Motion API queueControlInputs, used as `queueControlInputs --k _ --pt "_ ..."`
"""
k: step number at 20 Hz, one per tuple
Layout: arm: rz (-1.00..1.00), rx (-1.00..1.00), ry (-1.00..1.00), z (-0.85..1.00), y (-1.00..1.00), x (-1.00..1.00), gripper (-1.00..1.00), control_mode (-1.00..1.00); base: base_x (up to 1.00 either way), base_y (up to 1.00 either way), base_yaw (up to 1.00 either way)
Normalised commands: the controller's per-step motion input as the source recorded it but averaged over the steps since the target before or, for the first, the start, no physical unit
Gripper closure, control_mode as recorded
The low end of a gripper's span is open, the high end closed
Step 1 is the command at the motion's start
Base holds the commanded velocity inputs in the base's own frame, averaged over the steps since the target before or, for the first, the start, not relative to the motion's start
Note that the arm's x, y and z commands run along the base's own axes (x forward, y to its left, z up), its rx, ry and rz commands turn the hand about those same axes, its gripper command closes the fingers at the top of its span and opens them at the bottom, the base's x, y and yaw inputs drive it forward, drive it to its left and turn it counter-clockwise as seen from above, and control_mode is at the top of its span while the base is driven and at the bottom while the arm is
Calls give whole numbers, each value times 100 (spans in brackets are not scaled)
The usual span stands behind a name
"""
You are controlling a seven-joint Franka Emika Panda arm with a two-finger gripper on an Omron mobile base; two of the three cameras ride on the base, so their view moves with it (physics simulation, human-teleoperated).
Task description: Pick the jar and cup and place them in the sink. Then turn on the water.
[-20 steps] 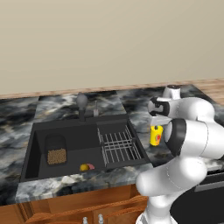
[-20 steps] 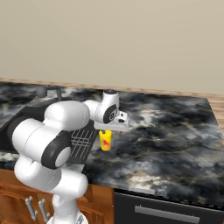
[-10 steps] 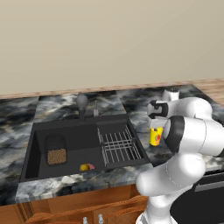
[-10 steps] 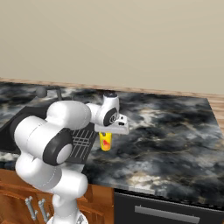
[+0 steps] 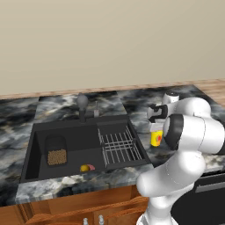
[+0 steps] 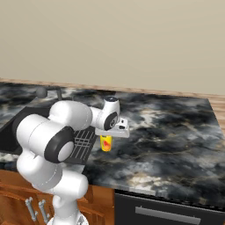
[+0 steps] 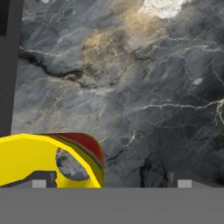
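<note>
With fingers spread wide, the gripper (image 6: 107,137) is down at the rim of the small yellow red-marked cup (image 6: 106,143); descending further off-centre could topple it.

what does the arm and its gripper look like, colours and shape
The arm is glossy white, built of fat rounded segments with dark grey to black bands at the joints. No cables show, but there are small markings on the base and the wrist joint. The wrist ends in a short white cylinder with a dark cap, above a flat pale hand block. The gripper has two small dark, square-edged finger tips with lighter pads.
</note>
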Motion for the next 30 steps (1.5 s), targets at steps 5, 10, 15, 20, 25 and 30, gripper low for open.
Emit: queueControlInputs --k 5,10,15,20,25,30 --pt "0 0 0 -15 0 0 -100 -100 0 0 0" --pt "0 0 0 -3 0 0 -100 -100 0 0 0" --pt "0 0 0 0 0 0 -100 -100 0 0 0" --pt "0 0 0 0 0 0 -100 -100 0 0 0" --pt "0 0 0 0 0 0 -100 -100 0 0 0" --pt "0 0 0 0 0 0 -100 -100 0 0 0"
